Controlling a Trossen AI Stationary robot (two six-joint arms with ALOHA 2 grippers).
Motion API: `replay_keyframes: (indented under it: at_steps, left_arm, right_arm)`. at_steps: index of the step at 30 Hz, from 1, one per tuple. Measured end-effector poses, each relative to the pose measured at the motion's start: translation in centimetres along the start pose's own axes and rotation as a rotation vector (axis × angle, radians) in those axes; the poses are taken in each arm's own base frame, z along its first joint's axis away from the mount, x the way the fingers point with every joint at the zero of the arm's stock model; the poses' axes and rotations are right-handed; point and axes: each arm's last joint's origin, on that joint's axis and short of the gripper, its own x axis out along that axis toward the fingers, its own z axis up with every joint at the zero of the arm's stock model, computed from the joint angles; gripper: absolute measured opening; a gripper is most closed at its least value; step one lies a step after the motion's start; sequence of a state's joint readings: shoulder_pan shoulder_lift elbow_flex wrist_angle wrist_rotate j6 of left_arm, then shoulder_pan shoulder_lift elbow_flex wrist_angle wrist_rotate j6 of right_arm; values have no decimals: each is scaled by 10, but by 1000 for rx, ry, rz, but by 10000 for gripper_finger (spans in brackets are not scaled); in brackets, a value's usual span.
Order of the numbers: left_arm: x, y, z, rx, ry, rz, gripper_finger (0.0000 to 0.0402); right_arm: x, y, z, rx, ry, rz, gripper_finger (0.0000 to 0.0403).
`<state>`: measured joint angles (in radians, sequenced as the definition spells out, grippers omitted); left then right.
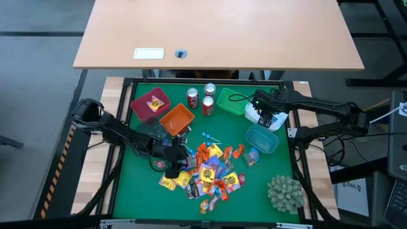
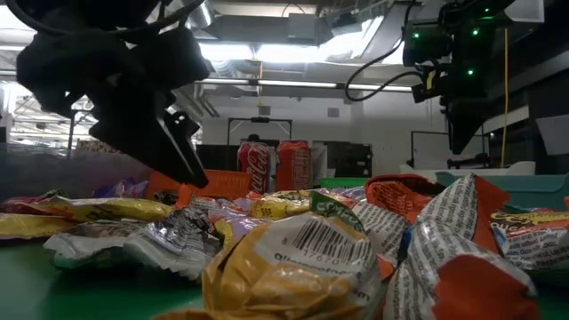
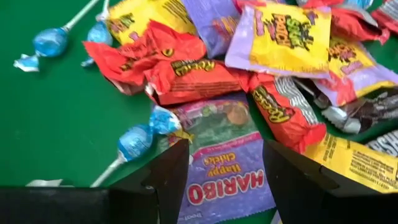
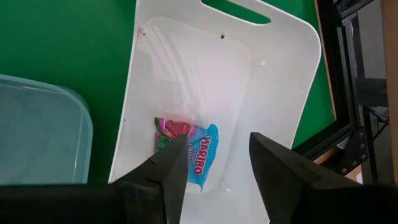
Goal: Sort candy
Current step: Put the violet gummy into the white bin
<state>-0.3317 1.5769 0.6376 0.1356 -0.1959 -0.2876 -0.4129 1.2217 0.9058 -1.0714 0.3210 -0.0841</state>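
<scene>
The candy [image 1: 213, 173] lies in a loose heap on the green mat: yellow, orange, purple and dark wrapped sweets, with blue lollipops [image 3: 134, 142] at its edge. My left gripper [image 1: 173, 166] stands open at the heap's left side, slanting down. Its fingers [image 3: 171, 168] flank a purple Haribo bag [image 3: 227, 134] lying flat on the mat, without touching it. My right gripper [image 1: 270, 119] hangs open over the white bin [image 4: 273, 93] at the back right. A blue and pink Haribo bag [image 4: 200, 155] lies on that bin's floor, below the fingers.
A pink bin [image 1: 151, 104], an orange bin [image 1: 176, 119], a green bin [image 1: 230, 98] and a light blue bin [image 1: 262, 138] stand behind and beside the heap. Red soda cans [image 1: 208, 105] stand at the back. A spiky plant ball [image 1: 284, 193] sits near right.
</scene>
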Motion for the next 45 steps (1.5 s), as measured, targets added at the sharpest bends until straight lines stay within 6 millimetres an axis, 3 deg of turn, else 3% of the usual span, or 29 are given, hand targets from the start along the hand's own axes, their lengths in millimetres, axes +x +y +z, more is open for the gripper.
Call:
replay_keyframes:
  at_steps: [15,26,35,45]
  left_arm:
    - [1,1,-3,4,24,26,194]
    - [16,2,-15,20,94,34,187]
    - [17,2,-16,21,101,35,112]
    - [16,1,-10,14,77,27,8]
  right_arm:
    - [0,-1,9,28,-86,-3,170]
    - [-4,6,22,38,-240,276,170]
    - [-10,10,36,22,-414,485,170]
    - [-15,11,43,-1,-515,592,170]
